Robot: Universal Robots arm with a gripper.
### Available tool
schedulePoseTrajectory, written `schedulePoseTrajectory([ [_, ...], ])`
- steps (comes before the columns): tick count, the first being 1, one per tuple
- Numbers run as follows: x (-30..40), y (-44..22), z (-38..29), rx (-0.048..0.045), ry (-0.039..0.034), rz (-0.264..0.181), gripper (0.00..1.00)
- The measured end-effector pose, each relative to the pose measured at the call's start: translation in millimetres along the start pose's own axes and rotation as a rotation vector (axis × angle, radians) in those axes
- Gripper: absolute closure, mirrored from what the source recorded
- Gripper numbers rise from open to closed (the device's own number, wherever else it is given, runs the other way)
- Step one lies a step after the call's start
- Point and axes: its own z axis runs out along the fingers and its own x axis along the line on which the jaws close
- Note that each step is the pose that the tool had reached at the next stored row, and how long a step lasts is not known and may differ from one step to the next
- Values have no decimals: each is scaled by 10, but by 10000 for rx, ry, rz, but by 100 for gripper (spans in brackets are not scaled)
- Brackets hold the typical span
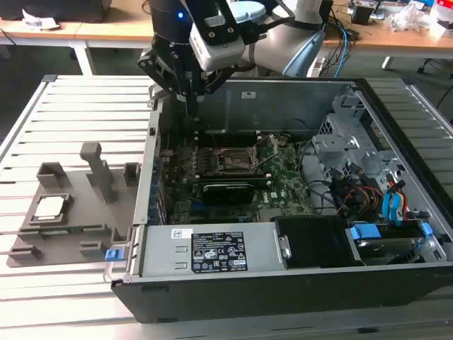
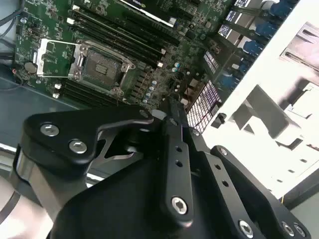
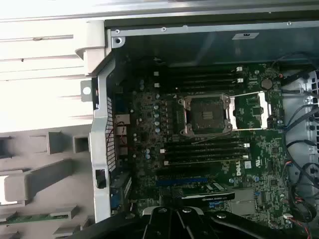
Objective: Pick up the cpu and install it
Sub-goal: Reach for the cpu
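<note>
- One robot arm (image 1: 301,39), carrying one gripper (image 1: 191,103).
- One computer case (image 1: 283,287), with its side open.
- One main circuit board (image 1: 287,185) inside that case.
- One socket (image 1: 233,161) on the board, with one hinged metal frame (image 3: 259,108) beside it.
- Two banks of memory slots (image 3: 199,79), one on each side of the socket. The slots in each bank cannot be counted with certainty.
- One coin battery (image 3: 267,83) on the board.
- One graphics card (image 1: 228,191).
- One power supply box (image 1: 212,251).
- One metal drive cage (image 1: 347,142).
- One cpu (image 1: 49,207).
- One grey plate (image 1: 85,212) under the cpu.
- One white slatted table (image 1: 71,113).
</note>
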Motion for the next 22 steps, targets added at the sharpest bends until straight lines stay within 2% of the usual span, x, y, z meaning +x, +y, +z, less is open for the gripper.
schedulePoseTrajectory([
  [1, 18, -2, 0, 0, -1, 0, 89],
  [2, 86, -6, -2, 0, 0, 0, 89],
  [8, 185, -14, -5, 0, 0, 0, 89],
  [13, 335, -25, -9, 0, 0, -1, 89],
  [17, 436, -32, -11, 0, 0, -1, 89],
  [19, 459, -34, -12, 1, 0, 0, 89],
  [22, 549, -41, -14, 0, -1, 0, 89],
])
